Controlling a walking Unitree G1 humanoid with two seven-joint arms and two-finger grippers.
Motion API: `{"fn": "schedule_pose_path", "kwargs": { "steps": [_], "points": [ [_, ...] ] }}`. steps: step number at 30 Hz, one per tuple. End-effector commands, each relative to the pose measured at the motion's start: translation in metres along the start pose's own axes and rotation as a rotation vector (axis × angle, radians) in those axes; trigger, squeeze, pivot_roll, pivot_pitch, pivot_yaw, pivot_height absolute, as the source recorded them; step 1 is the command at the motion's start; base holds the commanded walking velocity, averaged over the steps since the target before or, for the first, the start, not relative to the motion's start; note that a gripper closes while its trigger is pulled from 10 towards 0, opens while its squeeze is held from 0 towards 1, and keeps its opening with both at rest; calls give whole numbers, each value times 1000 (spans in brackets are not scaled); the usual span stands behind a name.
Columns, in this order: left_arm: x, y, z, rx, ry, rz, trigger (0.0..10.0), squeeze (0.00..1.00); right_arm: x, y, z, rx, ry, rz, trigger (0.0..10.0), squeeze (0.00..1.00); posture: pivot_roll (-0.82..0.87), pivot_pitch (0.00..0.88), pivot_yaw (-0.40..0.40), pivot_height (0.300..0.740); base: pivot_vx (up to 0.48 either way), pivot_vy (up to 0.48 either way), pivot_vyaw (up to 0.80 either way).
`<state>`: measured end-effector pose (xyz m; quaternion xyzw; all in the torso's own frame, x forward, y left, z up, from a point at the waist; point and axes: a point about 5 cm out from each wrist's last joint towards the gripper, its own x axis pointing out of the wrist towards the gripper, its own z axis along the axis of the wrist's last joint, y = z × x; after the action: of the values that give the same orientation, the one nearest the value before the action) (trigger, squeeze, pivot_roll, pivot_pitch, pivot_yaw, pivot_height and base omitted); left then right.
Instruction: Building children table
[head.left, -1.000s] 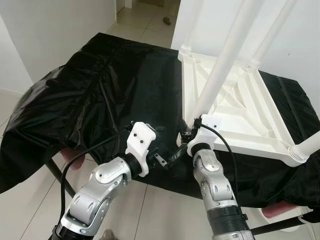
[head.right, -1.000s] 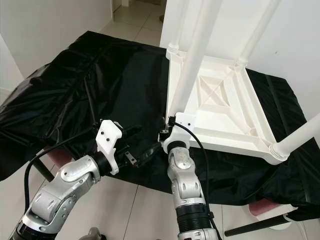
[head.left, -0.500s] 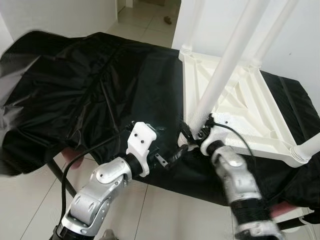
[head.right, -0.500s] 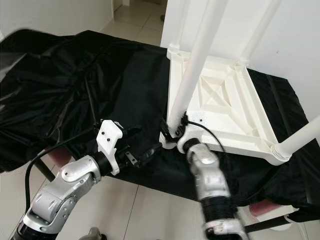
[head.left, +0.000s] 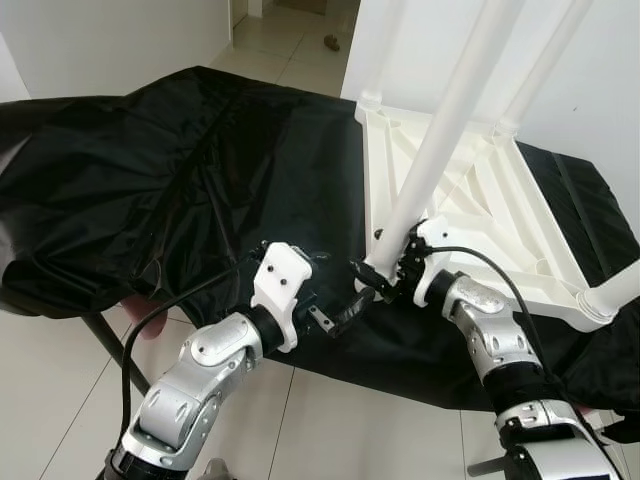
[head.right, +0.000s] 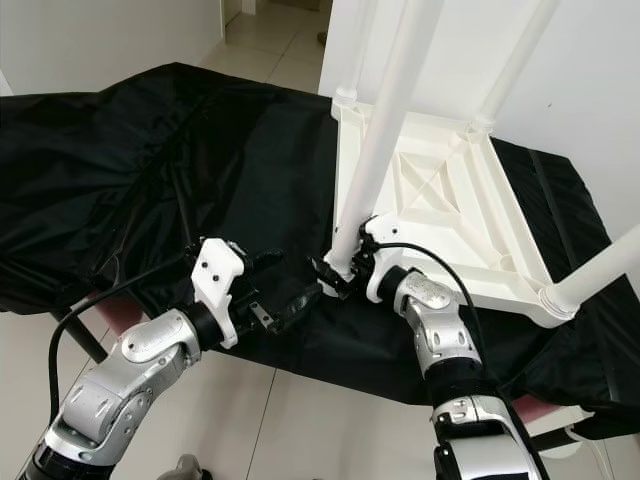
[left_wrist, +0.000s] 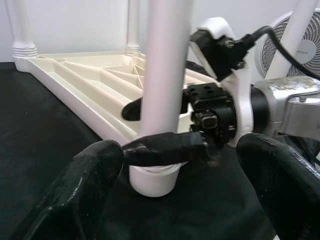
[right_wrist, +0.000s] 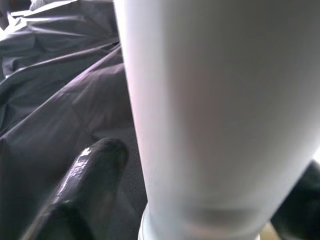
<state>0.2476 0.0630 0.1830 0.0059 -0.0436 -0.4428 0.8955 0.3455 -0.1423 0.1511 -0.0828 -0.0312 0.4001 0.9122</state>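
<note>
Table top: the white plastic table top (head.left: 480, 215) lies upside down on the counter, with its ribs facing up. The hollow spaces between the ribs have nothing in them.
Counter: the counter (head.left: 180, 190) is covered with a shiny black sheet. The table top sits on its right part.
Near leg: a white leg (head.left: 440, 140) stands up from the near left corner of the table top, leaning a little. Its foot sits in a round socket (left_wrist: 152, 180) at that corner.
Other legs: one leg (head.left: 380, 45) stands at the far left corner and one leg (head.left: 545, 65) at the far right corner. Another leg (head.left: 618, 290) pokes out at the near right corner.
Right gripper: the right gripper (head.left: 385, 270) is down at the bottom of the near leg. One black finger (left_wrist: 165, 148) lies across the front of the leg and the other finger (left_wrist: 132, 107) is on the far side, so the gripper is open around the leg just above the socket.
Left gripper: the left gripper (head.left: 345, 308) hangs over the black sheet just beside that corner, pointing at the leg. Its two fat black fingers (left_wrist: 85, 190) are spread wide apart and hold nothing.
Fan: a white fan (left_wrist: 295, 47) shows behind the right arm in the left wrist view.
Floor: the floor (head.left: 50, 400) has pale tiles.
</note>
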Motion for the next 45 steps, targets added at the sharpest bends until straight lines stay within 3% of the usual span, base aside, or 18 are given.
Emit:
{"fn": "schedule_pose_path", "kwargs": {
  "steps": [1,9,17,18,19,20,25,28,29,35,36,39,41,42,45],
  "points": [
    [1,-3,-1,-2,5,-31,10000,0,3,4,-3,-2,16,52,0,0,129,66,-117,740,0,0,0],
    [0,-3,-1,-5,5,-20,10000,0,-3,3,-16,19,45,121,0,0,138,77,-123,740,0,0,0],
    [-1,-4,-2,-11,8,-25,10000,0,-9,0,-20,29,38,93,0,0,129,84,-119,740,0,0,0],
    [-1,-5,-2,-12,9,-27,10000,0,-11,-1,-21,34,35,76,2902,0,127,86,-119,740,0,0,0],
    [-1,-5,-2,-12,9,-27,10000,0,-11,-1,-21,34,35,76,2902,0,127,86,-119,740,0,0,0],
    [-1,-5,-2,-11,11,-31,10000,0,-13,-4,-20,41,30,41,10000,0,129,88,-121,740,0,0,0],
    [-2,-6,-2,-13,13,-34,10000,0,-19,-12,-16,69,0,-56,10000,0,130,91,-122,740,0,0,0],
    [-3,-7,-3,-18,16,-34,10000,0,-22,-17,-11,95,-50,-245,10000,0,124,97,-119,740,0,0,0],
    [-3,-7,-3,-18,16,-34,10000,0,-22,-17,-11,95,-50,-245,10000,0,124,97,-119,740,0,0,0],
    [-4,-8,-3,-22,19,-39,10000,0,-19,-10,-4,138,-105,-422,10000,0,120,102,-115,740,0,0,0],
    [-4,-8,-4,-25,20,-41,10000,0,-19,-6,-3,170,-127,-502,10000,0,117,102,-115,740,0,0,0],
    [-4,-9,-4,-27,22,-45,10000,0,-19,-3,-5,195,-127,-586,10000,0,115,103,-114,740,0,0,0],
    [-4,-10,-5,-31,25,-51,10000,0,-20,7,-6,202,-117,-747,10000,0,111,102,-110,740,0,0,0],
    [-4,-10,-5,-31,25,-51,10000,0,-20,7,-6,202,-117,-747,10000,0,111,102,-110,740,0,0,0],
    [-3,-11,-5,-32,25,-56,10000,0,-21,15,-8,181,-69,-911,10000,0,111,102,-110,740,0,0,0]
  ]
}}
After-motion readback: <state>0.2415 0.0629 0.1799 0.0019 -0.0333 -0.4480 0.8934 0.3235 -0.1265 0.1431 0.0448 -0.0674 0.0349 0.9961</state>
